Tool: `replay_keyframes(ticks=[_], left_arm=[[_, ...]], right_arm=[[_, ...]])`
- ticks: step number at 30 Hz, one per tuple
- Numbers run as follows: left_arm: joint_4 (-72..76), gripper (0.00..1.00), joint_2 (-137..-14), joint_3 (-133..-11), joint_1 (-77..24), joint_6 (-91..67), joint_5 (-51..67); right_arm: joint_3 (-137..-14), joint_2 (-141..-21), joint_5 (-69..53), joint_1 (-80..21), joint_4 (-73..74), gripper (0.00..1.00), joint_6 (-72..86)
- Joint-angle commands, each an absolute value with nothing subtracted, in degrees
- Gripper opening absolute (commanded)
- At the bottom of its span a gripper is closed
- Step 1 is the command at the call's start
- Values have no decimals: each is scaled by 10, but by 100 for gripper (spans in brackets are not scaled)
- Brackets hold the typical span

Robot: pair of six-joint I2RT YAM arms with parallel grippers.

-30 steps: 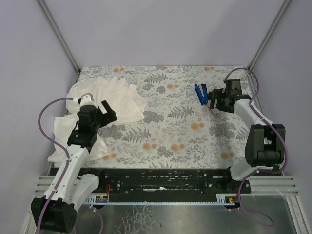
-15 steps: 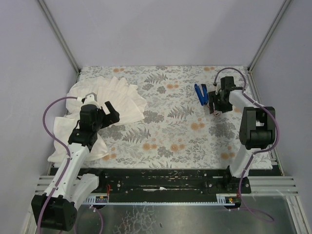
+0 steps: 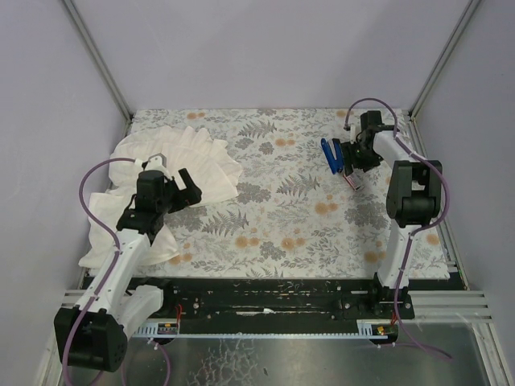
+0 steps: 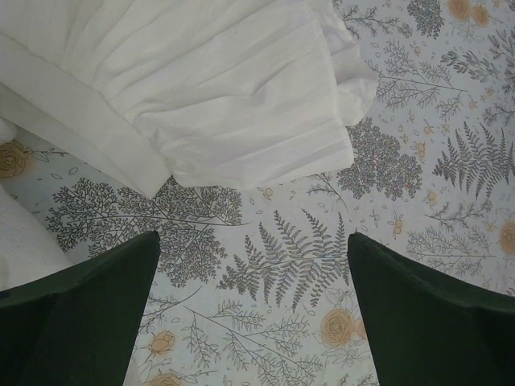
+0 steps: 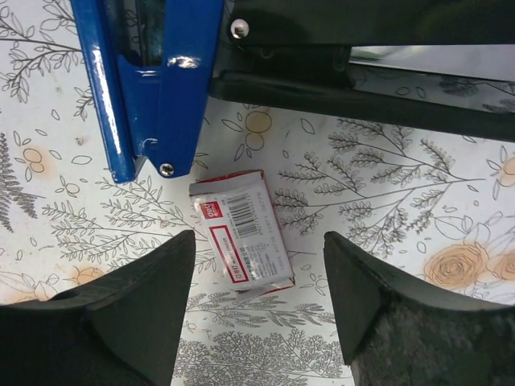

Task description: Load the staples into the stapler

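1. Presently, the right hand point(image 5: 257, 261) point(image 3: 354, 158): black, two-fingered, fingers apart and clamped on nothing, held over the far right part of the floral-covered desk point(image 3: 282, 213).
2. Small white cardboard staple box with a red label point(image 5: 241, 233) point(image 3: 352, 180): lying flat on the desk. In the wrist view it sits between the right hand's two fingers, with a strip of floral cover showing on each side. It touches neither finger.
3. Slim blue-and-black hinged metal stapler point(image 5: 153, 88) point(image 3: 330, 154): on the desk just beyond the box, past the fingertips. The end of the blue arm is just beside the box's far corner. The black arm runs off to the right, and the two arms are spread at an angle.
4. Left hand point(image 4: 253, 257) point(image 3: 167, 190): fingers wide apart, holding nothing, over bare floral desk.
5. Large white pleated cloth point(image 4: 225, 88) point(image 3: 189, 153): heaped at the desk's left, just beyond the left hand's fingertips, well apart from stapler and box.
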State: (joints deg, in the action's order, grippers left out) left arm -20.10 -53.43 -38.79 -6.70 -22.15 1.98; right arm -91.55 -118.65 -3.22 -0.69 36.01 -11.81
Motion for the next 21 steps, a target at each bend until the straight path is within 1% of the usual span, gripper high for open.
replay_keyframes(ticks=[1,4,19,21], left_arm=[[-167,100,-538,-410,-67,-210,32],[-165,100,-543,-410,-67,-212,33],[-163,100,-561,-415,-68,-210,35],[-163,100,-561,-415,-66,-211,36]], right_arm=[[-940,-1194,-51,-9,391,71,-143],[-937,-1201,-50,-10,383,67,-143],[-903,-1209,-53,-27,355,63,-151],[-899,-1209,-52,-27,353,61,-148]])
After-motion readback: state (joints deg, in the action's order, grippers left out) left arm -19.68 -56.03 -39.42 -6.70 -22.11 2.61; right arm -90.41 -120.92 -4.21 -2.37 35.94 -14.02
